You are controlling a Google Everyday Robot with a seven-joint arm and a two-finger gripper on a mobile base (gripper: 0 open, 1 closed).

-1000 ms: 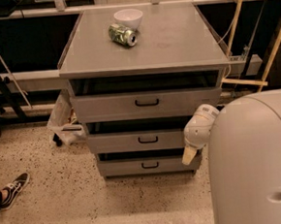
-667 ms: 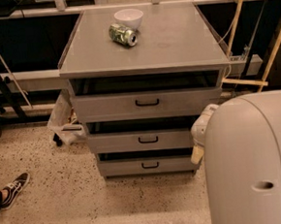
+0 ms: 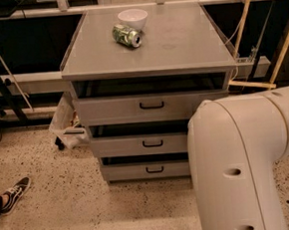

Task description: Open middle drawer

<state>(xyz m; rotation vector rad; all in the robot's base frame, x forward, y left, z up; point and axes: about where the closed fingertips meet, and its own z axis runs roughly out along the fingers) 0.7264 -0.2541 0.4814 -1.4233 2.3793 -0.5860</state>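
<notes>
Middle drawer [image 3: 132,146] beside arm [image 3: 238,164]; pincer hidden.

The cabinet [image 3: 179,49] holds 3 drawers one under another: the top drawer [image 3: 124,108], below it the middle drawer [image 3: 122,146], then the bottom drawer [image 3: 124,172]. On the cabinet top, toward the back, sits a bowl [image 3: 132,19]; a can [image 3: 126,35] lies just before it, on its side. The robot arm [image 3: 238,164] is in front at right and covers the right ends of the drawers (the gripper does not show). Left of the cabinet a bag [image 3: 64,118] is on the floor [image 3: 67,213], and a shoe [image 3: 13,194] lies further left, nearer.
</notes>
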